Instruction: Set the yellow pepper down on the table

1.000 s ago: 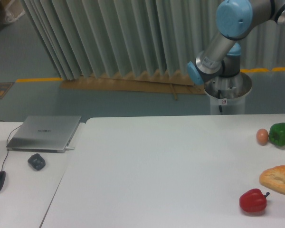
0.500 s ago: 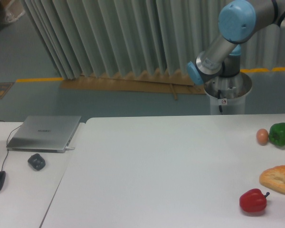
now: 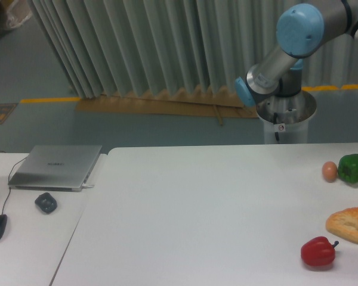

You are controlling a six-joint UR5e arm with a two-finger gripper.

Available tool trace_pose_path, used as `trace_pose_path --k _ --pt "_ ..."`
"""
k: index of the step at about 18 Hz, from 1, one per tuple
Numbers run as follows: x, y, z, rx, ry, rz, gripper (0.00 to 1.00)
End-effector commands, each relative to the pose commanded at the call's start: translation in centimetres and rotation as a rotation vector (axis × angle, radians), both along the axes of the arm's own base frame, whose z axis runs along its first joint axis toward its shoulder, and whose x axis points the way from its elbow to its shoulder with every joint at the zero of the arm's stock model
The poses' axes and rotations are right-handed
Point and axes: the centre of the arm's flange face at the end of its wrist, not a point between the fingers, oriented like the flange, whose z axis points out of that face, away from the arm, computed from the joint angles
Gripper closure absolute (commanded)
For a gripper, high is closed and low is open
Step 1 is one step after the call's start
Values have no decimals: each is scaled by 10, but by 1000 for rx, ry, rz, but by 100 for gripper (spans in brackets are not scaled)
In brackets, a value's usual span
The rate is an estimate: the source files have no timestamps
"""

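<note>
Four food items sit at the table's (image 3: 197, 208) right edge: egg (image 3: 329, 171), green pepper (image 3: 352, 167), bread (image 3: 351, 223), red pepper (image 3: 318, 251). Gripper's out of frame, so can't tell the jaws.

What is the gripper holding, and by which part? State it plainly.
It cannot be told: the gripper is out of view, and only the arm shows. No yellow pepper is visible; the red pepper and green pepper lie on the table.

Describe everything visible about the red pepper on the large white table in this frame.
The red pepper is glossy, rounded and lobed, with a short dark stem pointing up and to the right. It looks like smooth plastic or waxy skin. It lies on the white table near the front right corner, resting on the surface, apart from the flat bread-like item behind it. Nothing else touches it; no pincer is in view.
</note>
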Motion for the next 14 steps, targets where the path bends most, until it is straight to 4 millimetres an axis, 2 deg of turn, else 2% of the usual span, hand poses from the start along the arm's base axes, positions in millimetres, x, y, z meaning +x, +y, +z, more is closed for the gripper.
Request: trace_pose_path --k 7,9,10,12,14 --pt "-1 -3 0 -28 11 12 0" --pt "-2 -2 -1 -29 11 11 3" --pt "-2 -2 -1 -28 11 14 15" --pt "-2 -3 -2 -24 6 33 31" --pt "-1 -3 1 -22 8 36 41"
